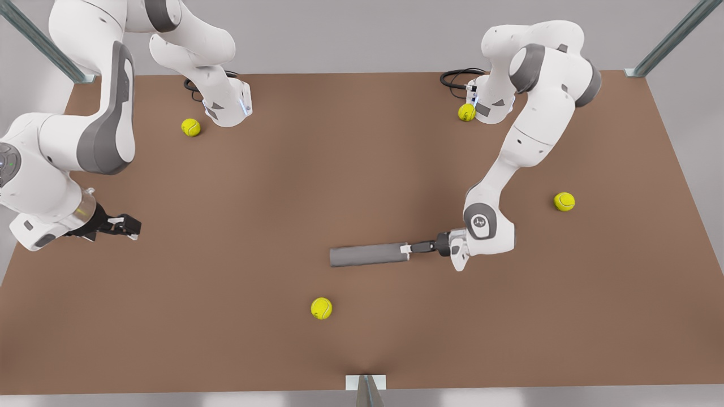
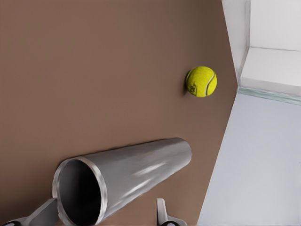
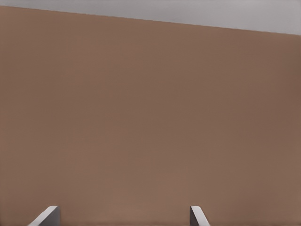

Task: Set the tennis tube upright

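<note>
- The tennis tube [image 1: 369, 255] lies flat on the brown table [image 1: 339, 169], a little toward the front view's right of centre, with its long axis running across the picture.
- In the left wrist view the tube's open, silvery-rimmed mouth [image 2: 80, 193] faces the camera, and its grey body stretches away over the tabletop.
- The left gripper [image 1: 406, 249] is at the tube's end on the front view's right, with its fingers [image 2: 44, 214] spread to either side of the rim; whether they touch it cannot be told.
- The right gripper [image 1: 131, 226] waits high over bare table near the front view's left edge, fingers [image 3: 47, 215] apart and holding nothing.
- Four tennis balls sit well apart from the tube: one nearer the front edge [image 1: 321, 308], one off toward the front view's right [image 1: 564, 201], and one close to each arm base [image 1: 190, 127] [image 1: 466, 112].
</note>
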You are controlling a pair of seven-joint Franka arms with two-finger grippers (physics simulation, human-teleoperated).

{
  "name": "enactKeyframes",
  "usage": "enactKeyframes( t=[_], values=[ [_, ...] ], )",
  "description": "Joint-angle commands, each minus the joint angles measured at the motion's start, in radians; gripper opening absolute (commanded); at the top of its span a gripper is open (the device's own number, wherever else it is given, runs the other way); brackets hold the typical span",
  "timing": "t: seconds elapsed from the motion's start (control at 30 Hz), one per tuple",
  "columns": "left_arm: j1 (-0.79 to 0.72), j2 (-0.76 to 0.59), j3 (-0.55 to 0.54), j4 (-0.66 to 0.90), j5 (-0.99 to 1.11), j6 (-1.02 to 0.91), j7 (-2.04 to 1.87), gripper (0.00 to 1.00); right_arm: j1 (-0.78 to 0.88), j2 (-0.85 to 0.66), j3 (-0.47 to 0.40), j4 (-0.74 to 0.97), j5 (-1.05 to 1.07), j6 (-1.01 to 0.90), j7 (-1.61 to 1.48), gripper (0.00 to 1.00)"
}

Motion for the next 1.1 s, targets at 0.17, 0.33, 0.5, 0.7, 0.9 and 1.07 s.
enactKeyframes(
  t=[0.17, 0.33, 0.5, 0.7, 0.9, 1.07],
  values=[
    [-0.018, 0.017, -0.015, 0.022, -0.103, 0.000, 0.020, 0.99, 0.005, 0.000, 0.002, 0.000, 0.000, 0.000, -0.005, 1.00],
    [-0.026, 0.031, -0.015, 0.046, -0.132, -0.002, 0.021, 0.99, 0.005, 0.000, 0.002, 0.006, 0.000, 0.000, -0.005, 1.00],
    [-0.019, 0.039, -0.015, 0.065, -0.144, -0.011, 0.023, 0.56, 0.003, 0.000, 0.003, 0.002, 0.002, 0.000, -0.005, 1.00],
    [-0.001, 0.036, -0.025, 0.082, -0.190, -0.046, 0.028, 0.52, 0.005, 0.001, 0.002, 0.000, 0.002, 0.000, 0.000, 1.00],
    [0.005, 0.032, -0.026, 0.097, -0.238, -0.069, 0.028, 0.49, 0.005, 0.001, 0.002, 0.002, 0.000, -0.002, 0.000, 1.00],
    [-0.007, 0.036, -0.035, 0.111, -0.253, -0.055, 0.032, 0.37, 0.005, 0.001, 0.003, 0.003, 0.002, -0.005, 0.000, 1.00]
  ],
)
